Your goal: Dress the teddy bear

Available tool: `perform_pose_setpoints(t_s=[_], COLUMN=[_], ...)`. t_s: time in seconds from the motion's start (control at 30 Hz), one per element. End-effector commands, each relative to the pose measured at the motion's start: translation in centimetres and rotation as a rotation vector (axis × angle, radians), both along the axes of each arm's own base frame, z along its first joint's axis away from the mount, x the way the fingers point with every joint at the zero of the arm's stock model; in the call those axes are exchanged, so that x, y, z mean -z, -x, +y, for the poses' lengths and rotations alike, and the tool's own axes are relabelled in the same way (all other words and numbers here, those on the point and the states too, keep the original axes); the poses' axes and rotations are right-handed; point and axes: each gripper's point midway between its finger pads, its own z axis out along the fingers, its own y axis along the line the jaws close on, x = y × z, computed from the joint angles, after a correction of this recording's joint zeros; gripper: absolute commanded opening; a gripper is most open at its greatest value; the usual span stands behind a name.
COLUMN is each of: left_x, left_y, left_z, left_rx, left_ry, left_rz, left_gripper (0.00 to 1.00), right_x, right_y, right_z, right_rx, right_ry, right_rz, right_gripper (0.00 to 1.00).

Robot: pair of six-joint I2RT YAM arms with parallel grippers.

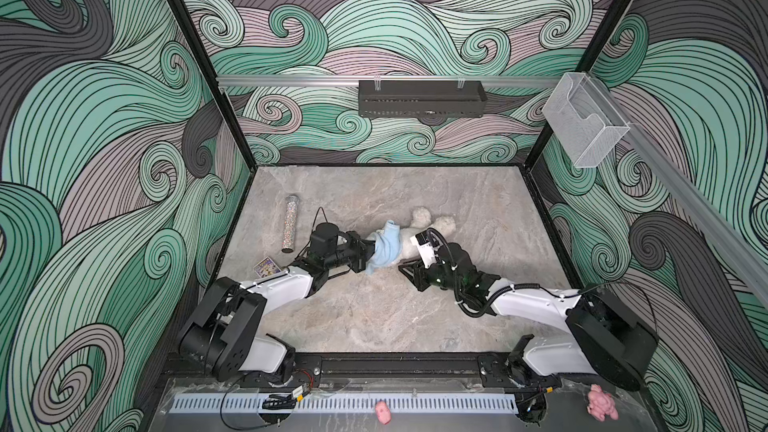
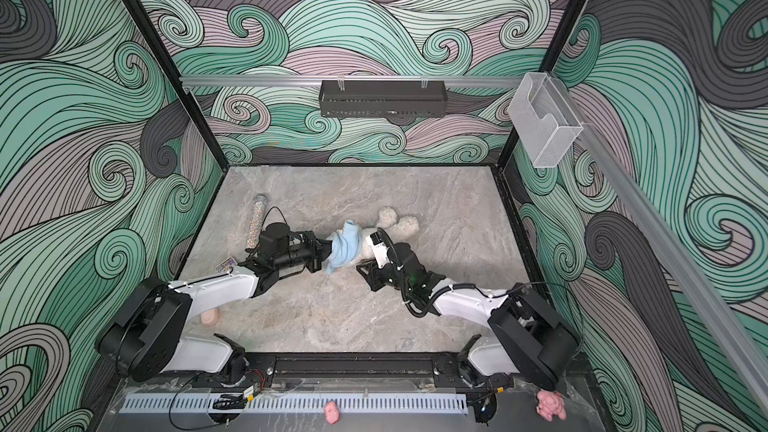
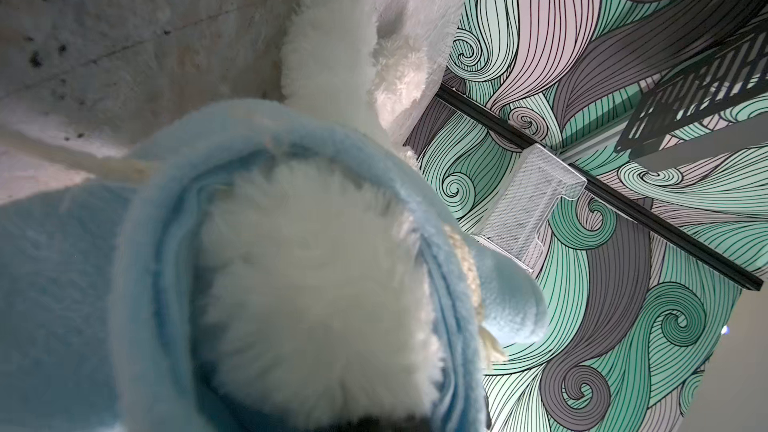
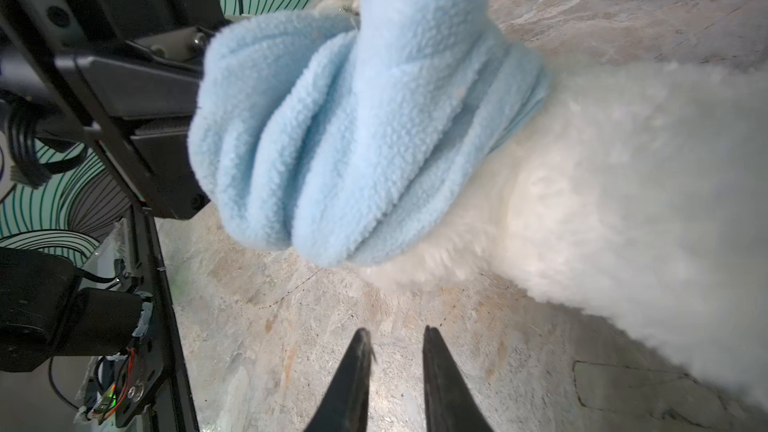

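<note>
The teddy bear lies on its side mid-table, its feet toward the back. A light blue fleece garment is bunched round its upper body. My left gripper reaches in from the left and is shut on the blue garment. In the left wrist view the garment rings white fur and hides the jaws. My right gripper is just in front of the bear, slightly open over bare table with nothing between its fingertips, short of the fleece.
A glitter tube and a small card lie at the table's left. Two pink plush toys sit outside the front rail. A black basket and a clear holder hang on the walls.
</note>
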Motion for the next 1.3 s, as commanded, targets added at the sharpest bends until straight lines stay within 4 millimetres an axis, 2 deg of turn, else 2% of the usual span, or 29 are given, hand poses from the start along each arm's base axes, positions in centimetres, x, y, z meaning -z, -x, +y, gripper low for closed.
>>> perform_pose_setpoints(t_s=[0.0, 0.2, 0.47, 0.87, 1.27], left_x=[-1.7, -2.3, -2.6, -3.0, -2.9], left_y=[-0.3, -0.4, -0.3, -0.4, 0.1], left_z=[0.2, 0.0, -0.2, -0.8, -1.8], left_rx=[-0.024, -0.027, -0.016, 0.005, 0.03], left_ry=[0.045, 0.069, 0.073, 0.076, 0.076], left_rz=[-0.002, 0.001, -0.008, -0.023, -0.025], left_gripper=[0.0, 0.0, 0.0, 0.0, 0.0], right_x=[-2.5, -3.5, -2.6, -2.5, -4.4], right_y=[-0.5, -0.9, -1.7, -2.3, -2.6], right_z=[1.0, 1.4, 0.9, 1.2, 2.8], right_rx=[0.033, 0.057, 0.128, 0.15, 0.124], right_ry=[-0.169, -0.232, -0.224, -0.247, -0.338], right_rz=[0.031, 0.064, 0.096, 0.104, 0.083], right_gripper=[0.2, 0.17, 0.13, 0.19, 0.23])
